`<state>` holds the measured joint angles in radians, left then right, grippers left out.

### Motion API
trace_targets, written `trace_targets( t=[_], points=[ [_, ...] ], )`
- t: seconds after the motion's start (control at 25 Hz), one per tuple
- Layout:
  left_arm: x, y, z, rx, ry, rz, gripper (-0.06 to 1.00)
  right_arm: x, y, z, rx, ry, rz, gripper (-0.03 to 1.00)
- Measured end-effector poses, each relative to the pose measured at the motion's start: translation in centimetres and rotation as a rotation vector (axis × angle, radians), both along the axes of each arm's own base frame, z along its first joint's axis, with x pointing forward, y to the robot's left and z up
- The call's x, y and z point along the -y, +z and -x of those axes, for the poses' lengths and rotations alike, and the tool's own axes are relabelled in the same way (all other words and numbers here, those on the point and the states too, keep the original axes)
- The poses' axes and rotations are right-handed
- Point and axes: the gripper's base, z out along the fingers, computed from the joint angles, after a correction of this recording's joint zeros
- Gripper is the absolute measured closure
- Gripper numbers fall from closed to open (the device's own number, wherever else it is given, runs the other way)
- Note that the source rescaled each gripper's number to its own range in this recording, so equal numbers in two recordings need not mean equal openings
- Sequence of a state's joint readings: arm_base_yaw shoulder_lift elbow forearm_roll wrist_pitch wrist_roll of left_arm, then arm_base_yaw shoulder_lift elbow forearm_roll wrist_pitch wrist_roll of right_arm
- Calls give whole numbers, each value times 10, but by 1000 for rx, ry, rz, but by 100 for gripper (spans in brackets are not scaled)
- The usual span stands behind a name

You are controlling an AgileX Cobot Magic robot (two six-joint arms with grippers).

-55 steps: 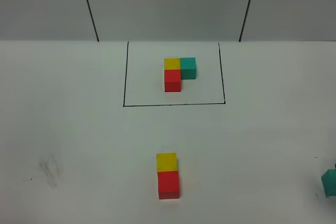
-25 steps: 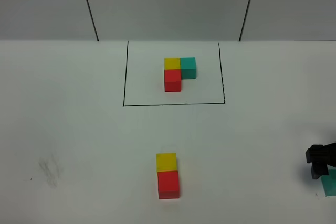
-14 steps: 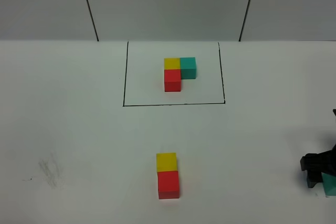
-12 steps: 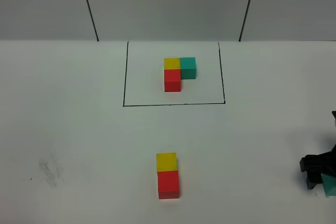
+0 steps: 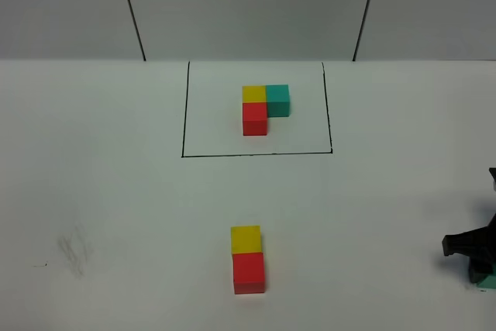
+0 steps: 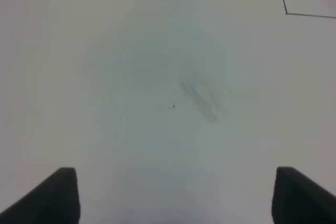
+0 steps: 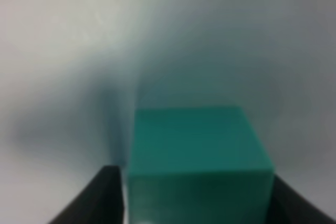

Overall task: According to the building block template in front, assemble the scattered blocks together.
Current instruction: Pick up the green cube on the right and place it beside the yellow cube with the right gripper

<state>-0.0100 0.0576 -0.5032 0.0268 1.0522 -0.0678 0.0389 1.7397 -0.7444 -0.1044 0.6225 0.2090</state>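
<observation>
The building block template [image 5: 266, 106], an L of yellow, teal and red cubes, sits inside a black drawn rectangle at the back centre. Of the scattered blocks, the yellow cube [image 5: 246, 239] and the red cube [image 5: 249, 273] touch each other at the front centre. The teal cube [image 5: 487, 279] rests on the table at the far right edge, mostly hidden by my right gripper [image 5: 474, 257]. In the right wrist view the teal cube [image 7: 199, 156] fills the gap between the fingers of the right gripper [image 7: 198, 195], which touch both its sides. My left gripper [image 6: 176, 182] is open and empty over bare table.
A grey smudge [image 5: 74, 249] marks the white table at the front left; it also shows in the left wrist view [image 6: 202, 95]. A corner of the black rectangle [image 6: 286, 12] shows there too. A wall with dark seams stands behind the table.
My right gripper came in from the right edge and moved down over the teal cube, which now sits between its fingers. The other cubes have not moved.
</observation>
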Motion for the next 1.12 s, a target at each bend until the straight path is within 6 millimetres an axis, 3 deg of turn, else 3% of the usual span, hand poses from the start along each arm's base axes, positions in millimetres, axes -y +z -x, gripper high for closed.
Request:
trace_targets(
  t=[0.04,0.36,0.56,0.8,1.12],
  points=[
    [0,0,0,0,0,0,19,0,0,0,0,-1,0,77],
    [0,0,0,0,0,0,19,0,3,1,-21,3,3,76],
    [0,0,0,0,0,0,19,-5,42,-1,-6,66,1,77],
    [0,0,0,0,1,1,19,-47,87,-4,91,466,24,77],
    [0,0,0,0,1,1,19,-104,83,0,57,990,85,77]
  ],
)
